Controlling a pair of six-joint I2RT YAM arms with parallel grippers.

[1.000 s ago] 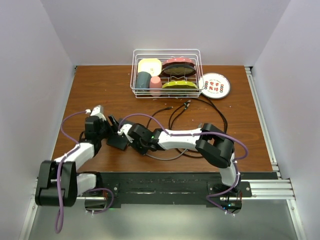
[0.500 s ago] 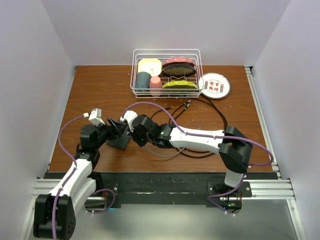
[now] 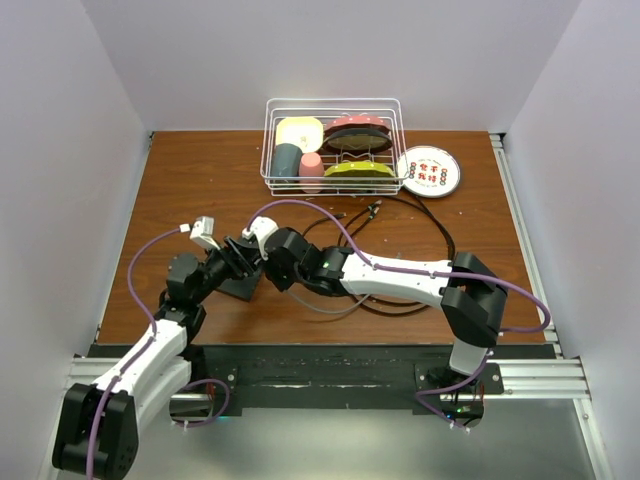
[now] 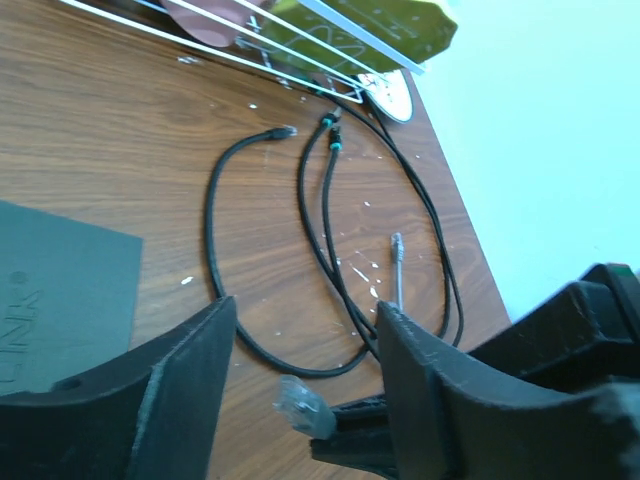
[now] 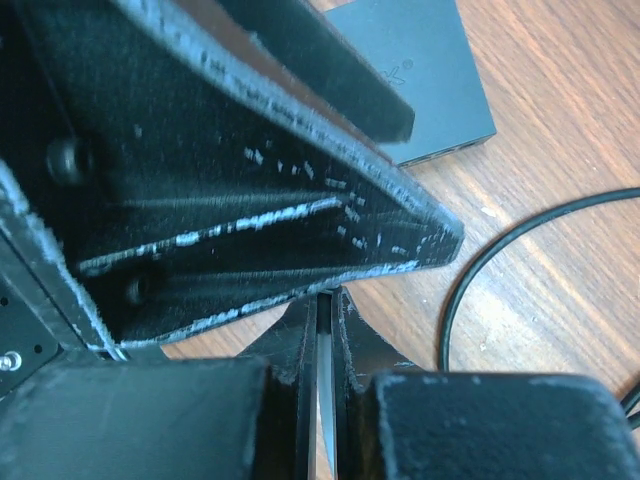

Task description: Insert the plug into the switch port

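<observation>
Matte black box-shaped switch (image 5: 420,70) lying flat on the wooden table (image 4: 120,130); small clear plug (image 4: 300,405), pinched by the right gripper (image 5: 322,320), near it, not touching.

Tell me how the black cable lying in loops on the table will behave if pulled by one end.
Probably floppy: the cable lies in loose curves on the table, so it should bend and trail rather than shift as one piece. Likely light, being thin. Its connector may drag and swing sideways.
</observation>
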